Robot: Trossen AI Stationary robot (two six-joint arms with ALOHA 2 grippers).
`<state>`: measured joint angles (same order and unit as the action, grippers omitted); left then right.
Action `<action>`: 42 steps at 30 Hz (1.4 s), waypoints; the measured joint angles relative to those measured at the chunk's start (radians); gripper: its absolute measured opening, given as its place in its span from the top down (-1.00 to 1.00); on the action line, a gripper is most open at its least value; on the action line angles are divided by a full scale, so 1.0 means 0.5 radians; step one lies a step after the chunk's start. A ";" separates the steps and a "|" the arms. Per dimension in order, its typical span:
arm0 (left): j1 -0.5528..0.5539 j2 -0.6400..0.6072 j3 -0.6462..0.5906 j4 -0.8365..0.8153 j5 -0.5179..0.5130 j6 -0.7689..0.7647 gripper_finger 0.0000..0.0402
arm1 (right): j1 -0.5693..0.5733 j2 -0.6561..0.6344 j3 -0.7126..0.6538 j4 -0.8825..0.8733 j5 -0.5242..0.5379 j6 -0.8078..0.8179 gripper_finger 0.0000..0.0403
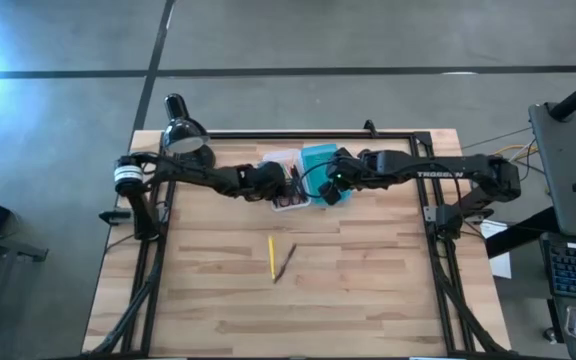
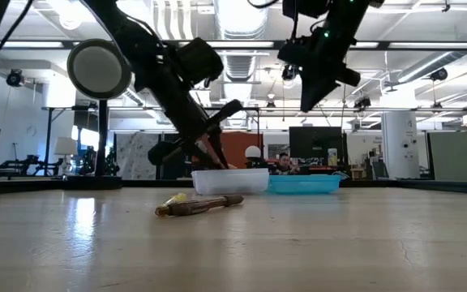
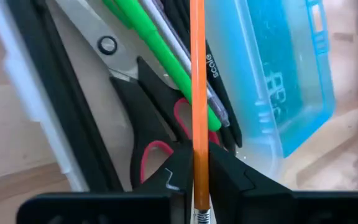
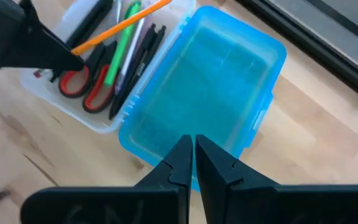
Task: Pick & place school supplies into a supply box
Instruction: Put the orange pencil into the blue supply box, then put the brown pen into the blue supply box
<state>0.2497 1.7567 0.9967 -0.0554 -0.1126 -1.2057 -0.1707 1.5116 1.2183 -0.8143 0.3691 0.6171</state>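
Note:
The clear supply box point(image 1: 290, 190) lies open at the table's far middle, its teal lid point(image 4: 210, 93) folded out beside it. Inside lie red-handled scissors point(image 3: 154, 149), a green pen point(image 3: 160, 56) and dark pens point(image 4: 135, 62). My left gripper point(image 3: 196, 171) hangs over the box, shut on an orange pencil point(image 3: 196, 74). My right gripper point(image 4: 193, 149) is shut and hovers above the lid point(image 2: 302, 184), well clear of it in the low view point(image 2: 308, 101). A yellow pencil point(image 1: 271, 257) and a dark pen point(image 1: 286, 262) lie flat on the table nearer the front. My left gripper pinches the orange pencil between its two fingers near the eraser end point(image 3: 197, 186), whose metal band shows just behind the fingers. The fingers slant down from the table's left. The pencil reaches out past the fingertips over the open box; whether its far end rests inside cannot be told.
A black desk lamp point(image 1: 183, 135) stands at the far left corner, its round head point(image 2: 98, 69) near the left arm. A dark frame point(image 1: 428, 215) runs along the table's edges. Bare wood point(image 1: 368, 290) spreads in front of the box around the two loose pens.

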 joint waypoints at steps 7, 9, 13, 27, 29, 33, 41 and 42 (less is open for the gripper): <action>0.001 0.009 0.019 -0.079 -0.108 0.050 0.81 | 0.000 0.000 -0.110 0.039 -0.006 0.015 0.94; 0.006 -0.014 0.019 -0.152 -0.154 0.110 0.77 | -0.002 0.000 -0.120 0.044 -0.006 0.014 0.94; 0.004 -0.091 0.019 -0.243 -0.114 0.165 0.69 | -0.002 -0.001 -0.126 0.132 -0.076 -0.058 0.94; -0.477 -0.695 -0.141 -0.643 -0.110 0.762 0.66 | 0.177 0.175 -0.195 0.460 -1.051 -1.470 0.86; -0.547 -0.771 -0.227 -0.652 -0.138 0.652 0.66 | 0.248 0.255 -0.142 0.436 -1.053 -1.581 0.73; -0.694 -0.910 -0.409 -0.614 -0.173 0.435 0.66 | 0.385 0.449 0.012 0.462 -1.054 -1.807 0.39; -1.042 -1.139 -0.693 -0.552 -0.461 -0.006 0.66 | 0.528 0.882 0.331 0.450 -1.037 -2.171 -0.08; -1.076 -1.160 -0.719 -0.540 -0.485 -0.034 0.66 | 0.539 0.926 0.367 0.454 -1.011 -2.188 -0.10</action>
<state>-0.2884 1.1769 0.6374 -0.3254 -0.3549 -1.2225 0.0988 1.9747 1.4019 -0.5873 -0.1367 -0.4768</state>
